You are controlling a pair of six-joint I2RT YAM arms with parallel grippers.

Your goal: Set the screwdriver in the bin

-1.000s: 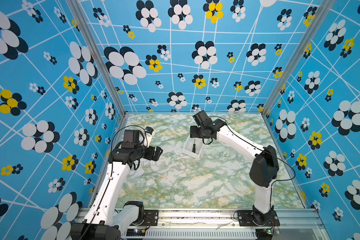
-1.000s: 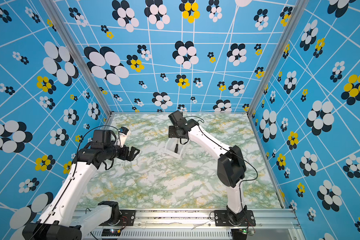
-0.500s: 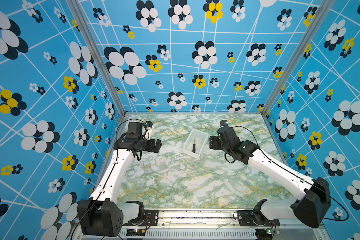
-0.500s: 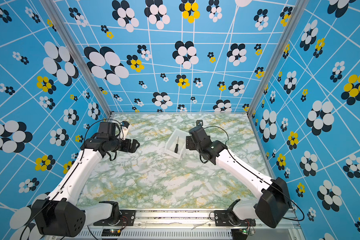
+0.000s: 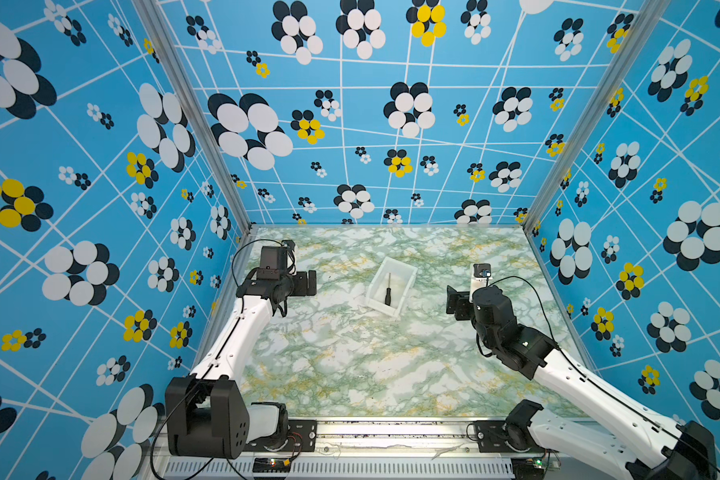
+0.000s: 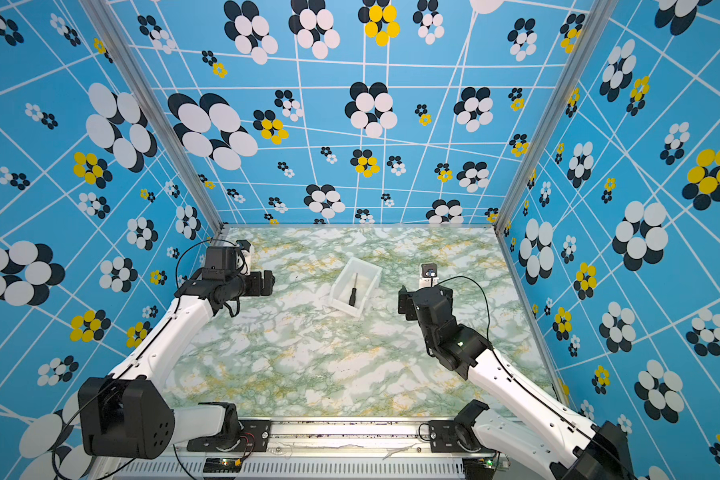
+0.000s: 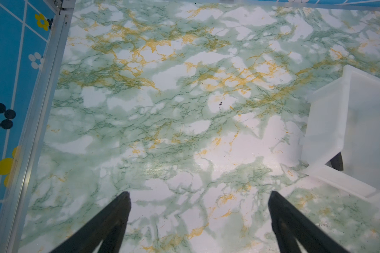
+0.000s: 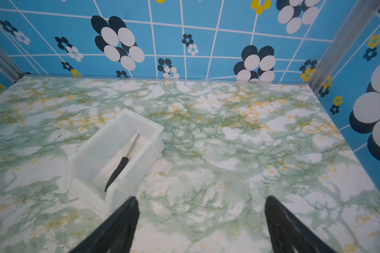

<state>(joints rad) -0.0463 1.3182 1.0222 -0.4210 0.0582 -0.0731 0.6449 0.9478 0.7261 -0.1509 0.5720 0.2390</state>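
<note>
Screwdriver (image 8: 118, 166) lies flat inside the bin (image 8: 92, 140), black handle toward the short wall nearest the right arm, thin shaft pointing at the far end. It runs roughly along the bin's length (prob. the easiest way for it to rest on the bottom w/o propping on a wall). Bin sits skewed, about mid-table (image 5: 350, 365), and neither arm touches it.

Right gripper (image 8: 201, 198) is spread wide w/ nothing btw the jaws. It hangs over bare marble to the right of the bin, apart from it. Left gripper (image 7: 198, 192) is likewise spread and empty on the bin's other side, closer to the left wall; its wrist view shows only one end of the bin.

My read: task looks done, since the tool is in and nothing is gripped. W/ an arm clear on either side, neither can nudge the light bin; the only risk I'd flag is a finger clipping its rim on some later move
</note>
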